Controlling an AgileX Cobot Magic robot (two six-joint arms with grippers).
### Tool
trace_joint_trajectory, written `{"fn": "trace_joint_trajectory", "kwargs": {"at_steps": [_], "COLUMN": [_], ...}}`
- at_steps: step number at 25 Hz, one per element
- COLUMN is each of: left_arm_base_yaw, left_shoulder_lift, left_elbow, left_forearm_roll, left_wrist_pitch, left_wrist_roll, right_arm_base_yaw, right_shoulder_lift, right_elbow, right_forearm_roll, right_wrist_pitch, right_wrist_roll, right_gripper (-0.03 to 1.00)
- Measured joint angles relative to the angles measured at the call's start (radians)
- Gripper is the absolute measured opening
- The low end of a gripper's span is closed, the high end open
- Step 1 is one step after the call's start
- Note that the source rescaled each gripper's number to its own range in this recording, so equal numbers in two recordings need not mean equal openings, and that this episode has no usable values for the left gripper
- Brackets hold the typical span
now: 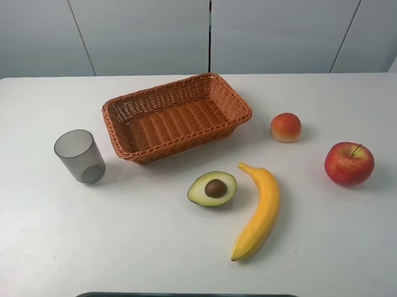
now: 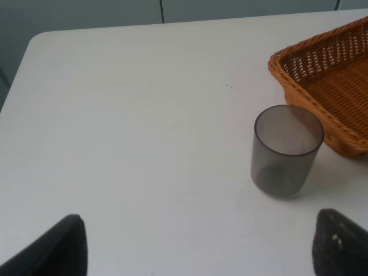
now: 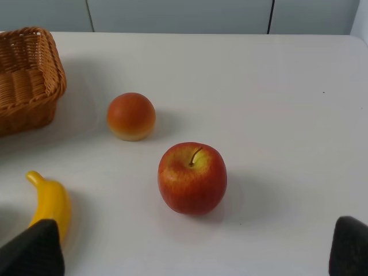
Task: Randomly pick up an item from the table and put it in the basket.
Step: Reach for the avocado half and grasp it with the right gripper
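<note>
The halved avocado (image 1: 212, 188) lay pit-up on the table (image 1: 52, 234), near the basket (image 1: 177, 118). The left gripper (image 2: 195, 253) and right gripper (image 3: 190, 253) both stood spread apart, empty.

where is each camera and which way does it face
Exterior high: up high, looking down across the table at basket, avocado, banana; no arm shows.
Left wrist: on the left arm, facing the cup and a basket corner; open left pincer tips show.
Right wrist: on the right arm, facing apple and orange-red fruit; open right pincer tips show.
Shared: both wrist views catch the basket.
</note>
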Motion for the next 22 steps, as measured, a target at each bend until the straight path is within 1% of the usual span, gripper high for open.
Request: {"fn": "trace_joint_trajectory", "kwargs": {"at_steps": [17, 20, 22], "left_arm_base_yaw": [0.0, 0.0, 0.0], "left_shoulder_lift": [0.0, 0.0, 0.0], "left_elbow": [0.0, 0.0, 0.0], "left_forearm_roll": [0.0, 0.0, 0.0], "left_wrist_pitch": [0.0, 0.0, 0.0], "left_wrist_roll": [0.0, 0.0, 0.0], "right_arm_base_yaw": [0.0, 0.0, 0.0], "right_shoulder_lift": [0.0, 0.015, 0.073], "right_elbow": [-0.002, -0.021, -0.053], "right_forearm_roll": [0.0, 0.0, 0.0], "right_wrist_pitch": [0.0, 0.028, 0.058], "right_wrist_roll": [0.0, 0.0, 0.0], "right_gripper": [1.0, 1.0, 1.0]}}
